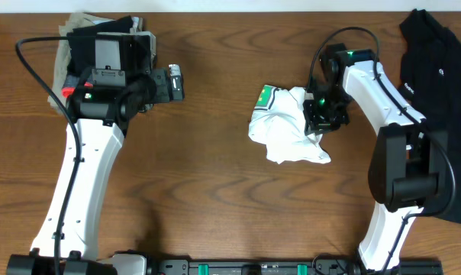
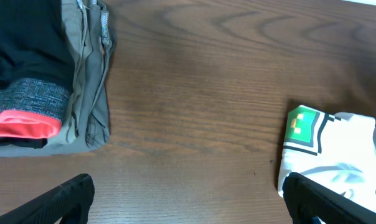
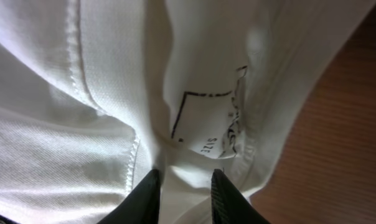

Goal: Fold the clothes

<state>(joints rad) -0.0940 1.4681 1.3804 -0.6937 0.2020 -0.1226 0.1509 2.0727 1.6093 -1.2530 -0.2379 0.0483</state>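
The white T-shirt (image 1: 288,126) with green-and-black print lies crumpled at the table's middle. It also shows in the left wrist view (image 2: 334,155) at the right edge. My right gripper (image 1: 322,114) sits on its right edge, opening at a fold of white cloth near the size label (image 3: 187,186). A black shirt (image 1: 444,84) with a small white logo lies spread at the far right. My left gripper (image 1: 175,82) is open and empty above bare wood (image 2: 188,199), left of the T-shirt.
A stack of folded clothes (image 1: 101,42), black, grey, red and khaki, lies at the back left under my left arm; it also shows in the left wrist view (image 2: 45,93). Bare wooden table (image 1: 215,176) lies between the stack and the T-shirt.
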